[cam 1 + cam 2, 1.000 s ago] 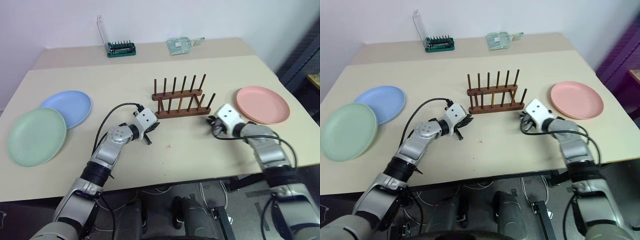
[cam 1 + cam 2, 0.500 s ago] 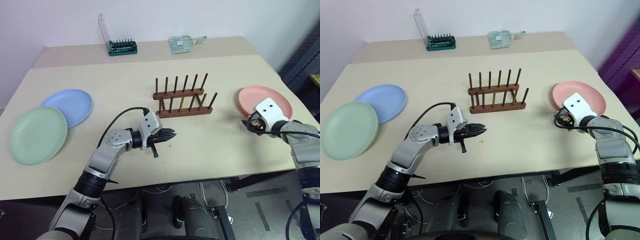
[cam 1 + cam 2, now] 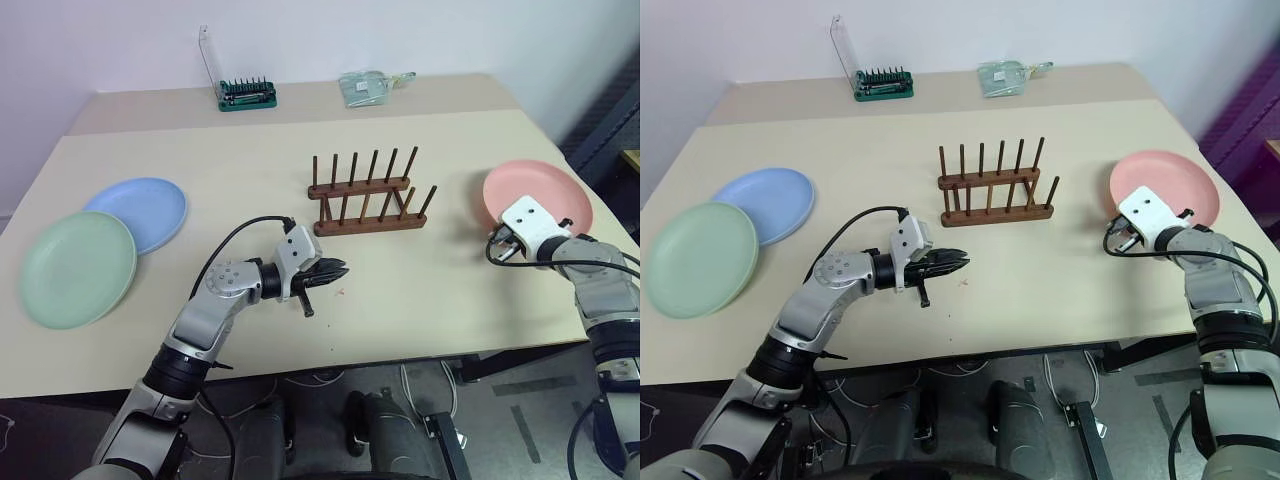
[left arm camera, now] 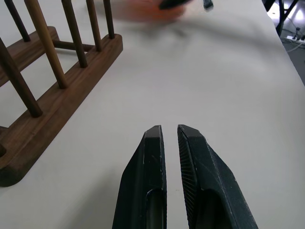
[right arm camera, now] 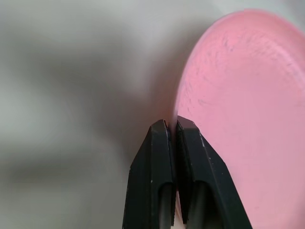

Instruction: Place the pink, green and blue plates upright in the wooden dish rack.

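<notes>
The right gripper [image 5: 171, 125] has its two black fingers pressed together on the near rim of the pink plate [image 3: 545, 190]. The plate seems tilted, with its near edge raised, so I judge that the gripper already holds it by the rim and is lifting it off the table. A thin rim grip is logical here, because the plate must later stand on its edge between the pegs.

The left gripper [image 4: 169, 132] is empty. Its fingers are almost together, with only a narrow gap, and it hovers above the table just in front of the wooden dish rack [image 3: 368, 205], pointing toward the right side. I think it waits there to be out of the way, or to steady the rack when the plate comes.

The rack stands in the middle of the table, with no plate in it yet; its two rows of upright pegs are free. The blue plate [image 3: 140, 211] and the green plate [image 3: 75, 268] lie flat at the left side, well apart from the rack, and the green one overlaps the edge of the blue one a little.

The table [image 3: 250, 150] is pale beige and matte. At its far edge stand a green tool holder [image 3: 245, 94] with a clear back and a small clear packet [image 3: 365, 87]. Behind is a plain light wall.
</notes>
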Controlling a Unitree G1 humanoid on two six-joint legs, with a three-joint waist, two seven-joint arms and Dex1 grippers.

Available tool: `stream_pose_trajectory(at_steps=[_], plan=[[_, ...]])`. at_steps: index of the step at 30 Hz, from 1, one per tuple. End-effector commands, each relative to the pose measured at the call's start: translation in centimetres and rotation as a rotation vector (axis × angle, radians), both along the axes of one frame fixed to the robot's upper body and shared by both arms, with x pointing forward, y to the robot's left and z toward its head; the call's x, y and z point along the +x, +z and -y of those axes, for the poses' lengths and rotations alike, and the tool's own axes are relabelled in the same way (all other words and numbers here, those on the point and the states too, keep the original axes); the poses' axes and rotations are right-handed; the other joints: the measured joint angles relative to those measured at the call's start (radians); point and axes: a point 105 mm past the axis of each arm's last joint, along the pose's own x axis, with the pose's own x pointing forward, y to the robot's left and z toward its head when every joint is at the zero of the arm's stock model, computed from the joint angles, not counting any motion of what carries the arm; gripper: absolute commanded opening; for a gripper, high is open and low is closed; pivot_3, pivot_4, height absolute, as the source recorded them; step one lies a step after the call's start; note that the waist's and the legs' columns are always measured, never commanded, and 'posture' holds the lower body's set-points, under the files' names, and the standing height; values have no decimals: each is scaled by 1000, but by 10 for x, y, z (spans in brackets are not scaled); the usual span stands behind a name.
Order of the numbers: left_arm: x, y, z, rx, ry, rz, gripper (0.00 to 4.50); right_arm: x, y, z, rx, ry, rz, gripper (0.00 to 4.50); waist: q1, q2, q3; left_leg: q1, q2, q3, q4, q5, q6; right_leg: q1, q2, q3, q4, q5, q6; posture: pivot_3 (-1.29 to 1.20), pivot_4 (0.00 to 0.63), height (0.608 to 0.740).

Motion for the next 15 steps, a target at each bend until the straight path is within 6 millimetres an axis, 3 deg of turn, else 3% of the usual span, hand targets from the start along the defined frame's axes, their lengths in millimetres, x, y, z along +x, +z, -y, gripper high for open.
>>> stream_pose_trajectory(at_steps=[1, 5, 8, 11, 15], plan=[[-2, 12, 4, -19, -18, 54, 474, -11, 108, -46, 322, 217, 283, 88, -7, 0, 0, 0, 1, 0, 0, 0, 0, 0, 1, 0, 0, 1, 1, 0, 150, 730], [0, 14, 6, -22, -21, 59, 474, -43, 163, -90, 710, 543, 276, 88, 6, 0, 0, 0, 2, -2, -1, 0, 0, 1, 2, -2, 1, 0, 0, 0, 150, 730], [1, 14, 8, -26, -24, 61, 474, -59, 182, -108, 915, 725, 212, 88, 18, 0, 0, 0, 3, -2, 0, 0, 0, 1, 0, -2, 1, 1, 0, 0, 150, 730], [1, 14, 9, -26, -28, 63, 474, -58, 179, -117, 1014, 787, 109, 88, 20, 0, 0, 0, 2, -1, 1, 0, 0, 2, -1, -2, 0, -1, -3, 0, 150, 730], [2, 15, 7, -30, -17, 67, 474, -41, 163, -115, 1073, 737, 10, 88, 18, 0, 0, -1, 1, -1, 0, 0, 0, 1, -2, -2, -1, -1, -4, 0, 150, 730]])
